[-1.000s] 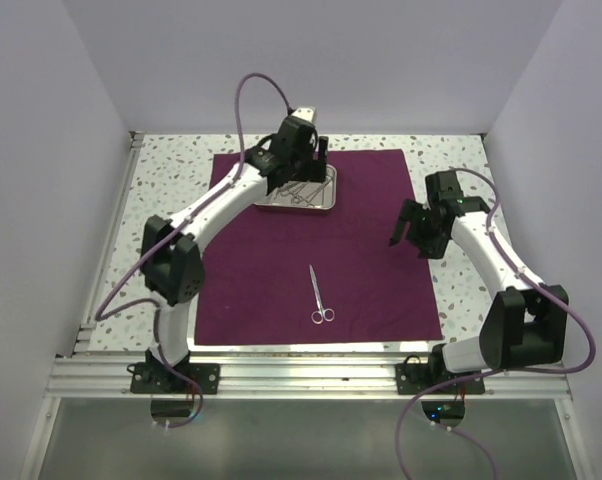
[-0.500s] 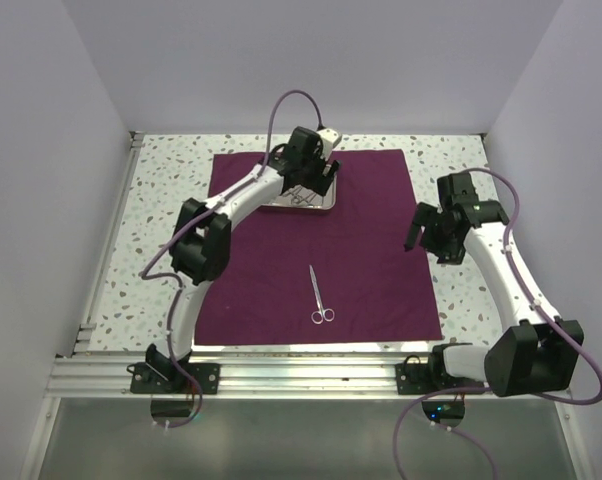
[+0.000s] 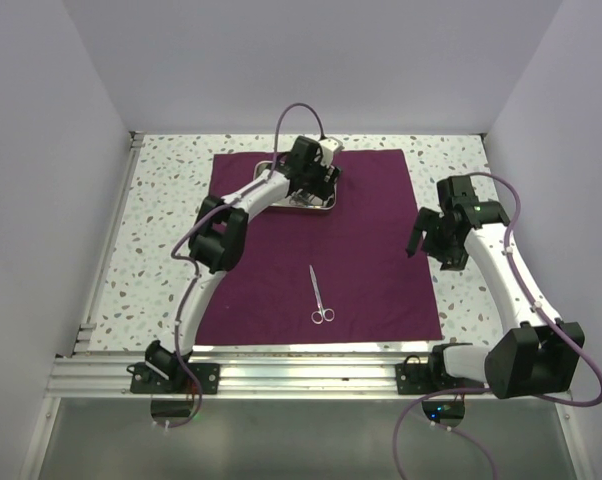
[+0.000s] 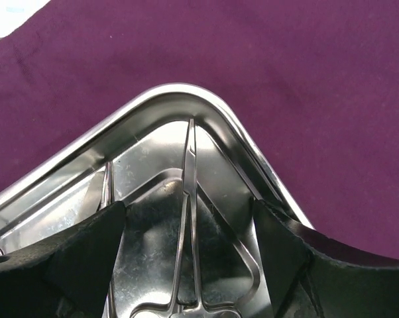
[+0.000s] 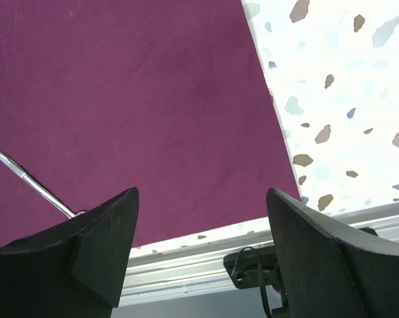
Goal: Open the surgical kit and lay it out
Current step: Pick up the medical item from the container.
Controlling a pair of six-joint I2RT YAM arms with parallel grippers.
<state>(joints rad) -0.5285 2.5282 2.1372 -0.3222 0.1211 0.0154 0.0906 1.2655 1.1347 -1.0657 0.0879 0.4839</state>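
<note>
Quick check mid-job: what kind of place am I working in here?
Probably a robot test booth, not an operating room: plain white walls box in a speckled table, with a metal rail along its near edge. The purple cloth, steel tray and scissors look like practice props.

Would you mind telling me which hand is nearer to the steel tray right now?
Left. The left hand is directly over the tray, open above its corner; the right hand hangs well aside, above the cloth's right edge.

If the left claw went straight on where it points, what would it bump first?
Probably the thin silvery instrument lying in the steel tray, right between the open fingers of the left gripper; how far, I cannot tell.
</note>
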